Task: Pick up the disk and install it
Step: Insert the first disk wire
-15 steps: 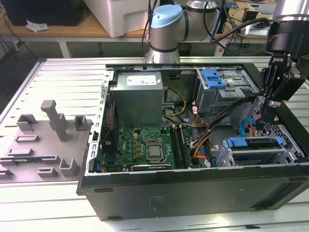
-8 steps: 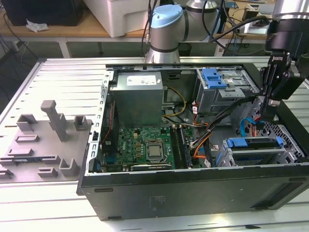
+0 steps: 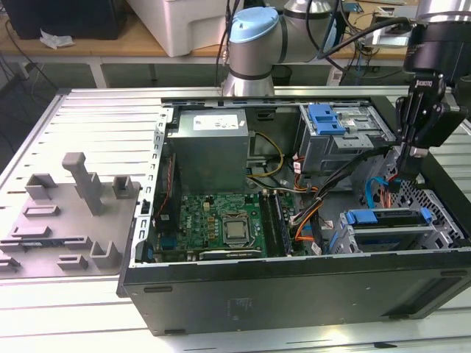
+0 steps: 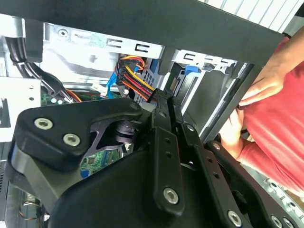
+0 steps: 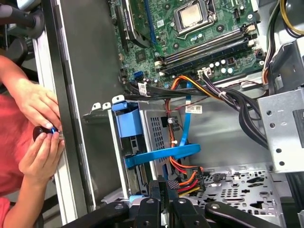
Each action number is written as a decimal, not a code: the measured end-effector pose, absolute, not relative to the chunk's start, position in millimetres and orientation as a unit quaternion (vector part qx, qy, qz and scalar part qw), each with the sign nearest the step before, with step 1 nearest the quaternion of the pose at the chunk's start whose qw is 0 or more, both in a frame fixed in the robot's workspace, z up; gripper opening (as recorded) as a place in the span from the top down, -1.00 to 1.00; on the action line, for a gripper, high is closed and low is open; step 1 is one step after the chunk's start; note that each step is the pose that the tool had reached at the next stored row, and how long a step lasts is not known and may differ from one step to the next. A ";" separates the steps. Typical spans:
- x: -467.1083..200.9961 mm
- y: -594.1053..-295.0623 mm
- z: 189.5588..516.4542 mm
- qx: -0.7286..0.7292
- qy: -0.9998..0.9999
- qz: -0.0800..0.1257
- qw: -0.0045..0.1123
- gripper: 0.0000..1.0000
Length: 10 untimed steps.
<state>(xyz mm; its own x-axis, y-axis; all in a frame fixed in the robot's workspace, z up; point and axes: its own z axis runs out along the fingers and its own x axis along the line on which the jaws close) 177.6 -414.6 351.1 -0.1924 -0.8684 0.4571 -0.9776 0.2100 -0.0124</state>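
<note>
The disk, silver with a blue carrier bracket, sits in the lower drive cage at the exterior view's right inside the open computer case. Its blue bracket is seen in the first wrist view, close beyond the fingertips. My gripper hangs inside the case just above and behind that cage. In both wrist views its fingers stand together, tips against a black power connector with red, orange and yellow wires. The connector is clamped between them.
A person's hands in a red sleeve are beyond the case's outer wall, away from the gripper. A grey power supply, the motherboard, an upper cage with a blue clip, and cable bundles crowd the case. Grey fixtures stand at the exterior view's left.
</note>
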 end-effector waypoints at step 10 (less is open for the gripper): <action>172.4 -423.9 360.6 0.620 -0.754 0.142 0.165 0.67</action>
<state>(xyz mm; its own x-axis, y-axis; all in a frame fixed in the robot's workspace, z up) 172.4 -423.9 360.6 -0.1781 -0.8877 0.4245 -0.9814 0.1919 -0.0105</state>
